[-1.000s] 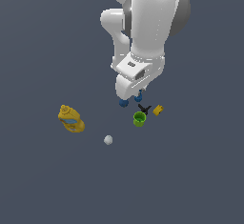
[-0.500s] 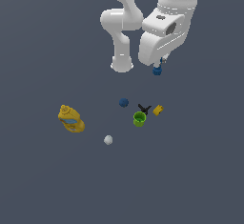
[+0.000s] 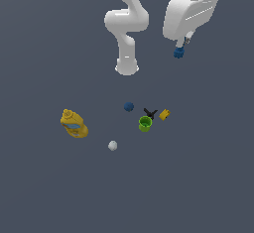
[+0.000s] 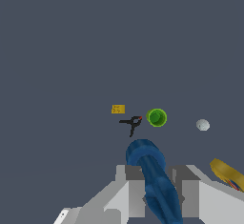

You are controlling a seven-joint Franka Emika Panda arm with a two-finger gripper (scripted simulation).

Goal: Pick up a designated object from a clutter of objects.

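Claw (image 3: pixel 179 48) clamped on the dark-blue knobby piece (image 3: pixel 179 53), held high above the table (image 3: pixel 44 187), clear of the clutter so nothing gets knocked. Below: blue ball (image 3: pixel 129 107), green cup (image 3: pixel 145 124), black clip (image 3: pixel 150 113), yellow block (image 3: pixel 164 114), whitish ball (image 3: pixel 112 145), yellow bottle (image 3: pixel 74 124). Pick looks done.

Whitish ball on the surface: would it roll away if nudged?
Probably: the whitish ball looks round and sits alone on the flat surface, with nothing beside it to stop it. It is likely light, being small next to the yellow bottle.
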